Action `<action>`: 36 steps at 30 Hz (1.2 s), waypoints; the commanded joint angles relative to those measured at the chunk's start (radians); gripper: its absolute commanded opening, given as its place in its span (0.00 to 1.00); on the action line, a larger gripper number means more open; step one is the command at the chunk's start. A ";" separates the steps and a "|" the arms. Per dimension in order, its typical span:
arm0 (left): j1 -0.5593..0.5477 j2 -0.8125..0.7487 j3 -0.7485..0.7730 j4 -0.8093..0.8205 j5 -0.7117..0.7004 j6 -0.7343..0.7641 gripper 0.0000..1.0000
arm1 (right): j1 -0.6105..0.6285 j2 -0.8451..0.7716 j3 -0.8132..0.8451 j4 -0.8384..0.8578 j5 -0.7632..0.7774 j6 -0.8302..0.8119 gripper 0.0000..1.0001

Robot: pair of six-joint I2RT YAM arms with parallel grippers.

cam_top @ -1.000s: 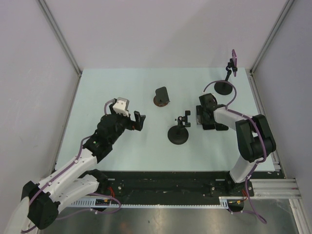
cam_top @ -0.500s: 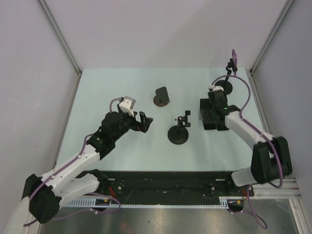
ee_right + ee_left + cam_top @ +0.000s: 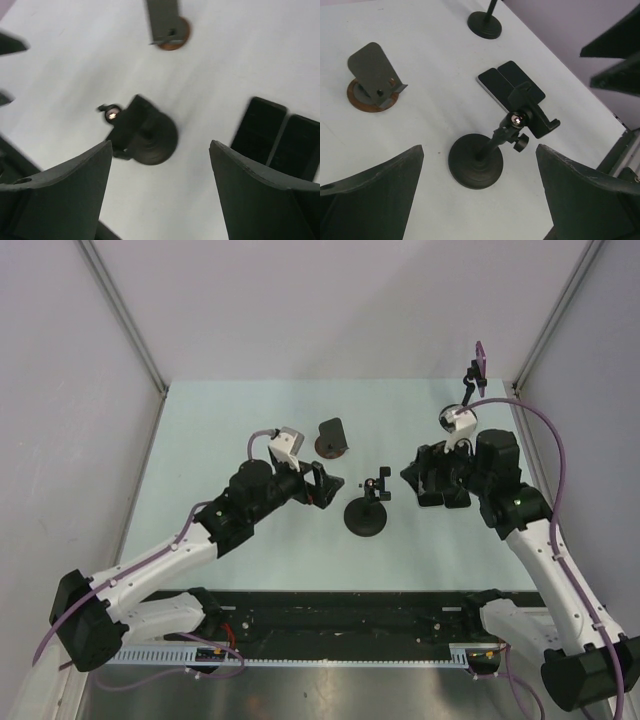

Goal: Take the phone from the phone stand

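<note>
Left gripper [image 3: 480, 151] is wide and empty. Right gripper [image 3: 160, 146] is also wide and empty. What looks like the purple phone [image 3: 480, 356] sits in the tall stand [image 3: 467, 383], beyond the right gripper. Risks: a sideways pull topples that stand, or an arm swing clips the clamp stand [image 3: 367, 516] between the grippers.

Bright, even light; blurry right-wrist view.

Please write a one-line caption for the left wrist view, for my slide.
Open left gripper above an empty clamp stand, two phones lying flat on the table behind it.
</note>
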 commanded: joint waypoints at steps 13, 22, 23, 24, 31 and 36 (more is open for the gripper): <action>0.000 -0.213 -0.069 -0.051 -0.239 0.015 1.00 | 0.248 0.182 0.022 -0.035 -0.152 -0.212 0.79; 0.008 -0.273 -0.092 -0.099 -0.272 0.064 1.00 | 0.306 0.238 0.042 -0.068 -0.057 -0.223 0.52; 0.008 -0.278 -0.092 -0.102 -0.276 0.072 1.00 | 0.314 0.241 0.045 -0.072 -0.042 -0.223 0.48; 0.009 -0.278 -0.092 -0.102 -0.280 0.084 1.00 | 0.323 0.243 0.050 -0.075 -0.032 -0.221 0.39; 0.017 -0.278 -0.092 -0.141 -0.295 0.170 1.00 | 0.336 0.243 0.061 -0.020 0.081 -0.177 0.00; 0.023 -0.305 -0.115 -0.157 -0.331 0.239 1.00 | 0.323 0.272 0.082 0.067 0.159 -0.183 0.00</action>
